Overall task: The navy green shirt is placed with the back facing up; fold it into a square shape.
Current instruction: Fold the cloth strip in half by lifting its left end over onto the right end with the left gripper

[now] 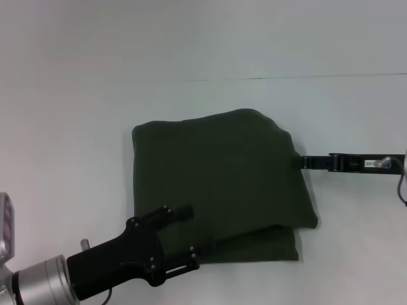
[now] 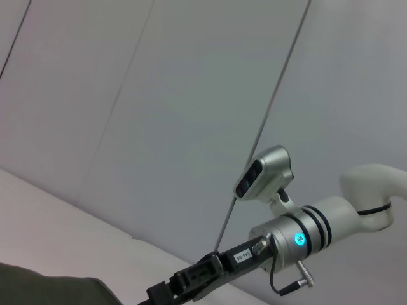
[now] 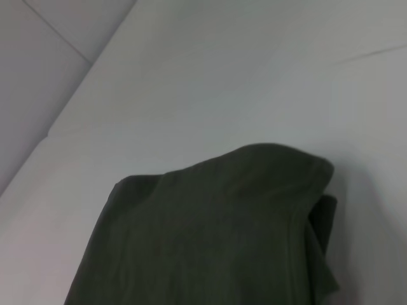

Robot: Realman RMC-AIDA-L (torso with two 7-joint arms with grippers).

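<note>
Left gripper [image 1: 191, 238]: at shirt [image 1: 219, 184] 7 o'clock corner, fingers spread, holding nothing. Right gripper [image 1: 304, 162]: 3 o'clock edge, grip unclear. Shirt: table [image 1: 76, 114] centre, folded. Risk: withdrawing fingers snag fabric, undo fold.

Head camera overhead; wrist cameras low, sharing shirt [image 1: 216, 184].

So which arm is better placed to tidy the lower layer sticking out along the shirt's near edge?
Probably the left. The left claw sits at the navy green shirt near edge, beside the protruding layer. The right claw is at the shirt's right edge, farther from that strip.
</note>
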